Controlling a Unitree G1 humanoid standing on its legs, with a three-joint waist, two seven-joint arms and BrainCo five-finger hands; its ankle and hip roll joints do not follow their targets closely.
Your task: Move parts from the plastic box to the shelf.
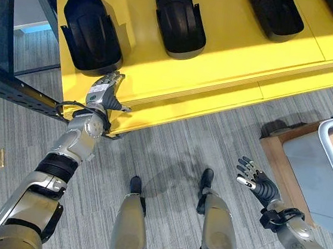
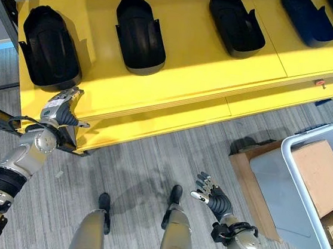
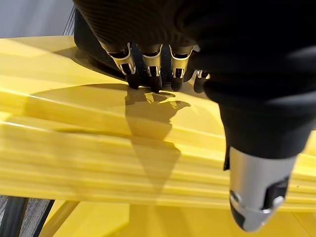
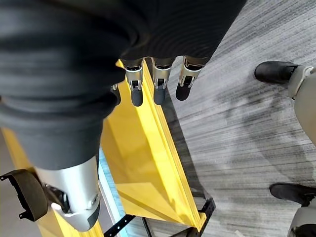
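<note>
The left hand point(image 1: 104, 91) reaches up to the front edge of the yellow shelf point(image 2: 190, 73), fingers relaxed and holding nothing, their tips just beside the leftmost black part point(image 2: 50, 48). More black parts point(image 2: 140, 34) lie in a row along the shelf, well apart from one another, with bare yellow board between them. Grey carpet point(image 1: 169, 155) lies open below the shelf. The right hand point(image 2: 209, 194) hovers low over it, fingers spread and empty. The plastic box point(image 2: 321, 196) sits at far right, holding cardboard point(image 2: 320, 175).
</note>
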